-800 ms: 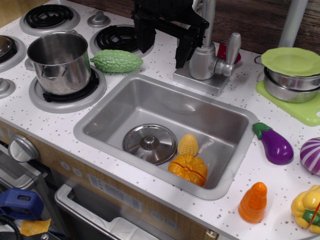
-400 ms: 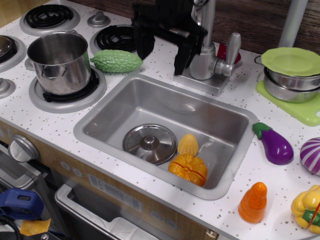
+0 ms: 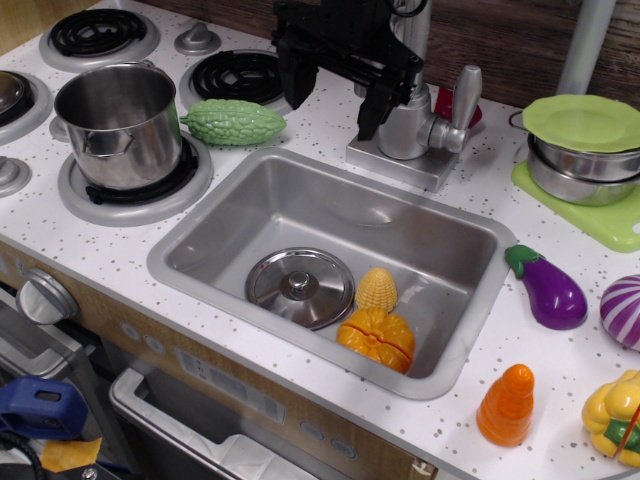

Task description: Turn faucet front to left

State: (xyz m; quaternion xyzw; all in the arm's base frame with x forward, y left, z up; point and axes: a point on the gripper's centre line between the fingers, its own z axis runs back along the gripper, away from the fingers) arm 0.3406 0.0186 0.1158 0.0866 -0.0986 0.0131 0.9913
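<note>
The silver-grey faucet point(image 3: 406, 124) stands behind the sink on its square base plate point(image 3: 398, 164). Its thin spout pipe point(image 3: 417, 40) rises out of the top of the frame, and its lever handle point(image 3: 465, 98) sticks up on the right side. My black gripper point(image 3: 333, 100) hangs just left of the faucet body, above the counter. It is open and empty, with its fingers spread wide. The right finger point(image 3: 371, 118) is close beside the faucet body; I cannot tell if it touches. The arm hides part of the pipe's lower left.
The sink point(image 3: 200, 262) holds a metal lid point(image 3: 299, 287), a corn piece point(image 3: 376, 290) and an orange fruit point(image 3: 377, 338). A green gourd point(image 3: 234, 122) and a pot point(image 3: 117, 122) lie left. A green-lidded pan point(image 3: 583, 145), eggplant point(image 3: 546, 289), carrot point(image 3: 506, 404) and grey pole point(image 3: 585, 45) are right.
My gripper has shifted a little to the right, closer to the faucet body, still open. The faucet has not visibly turned.
</note>
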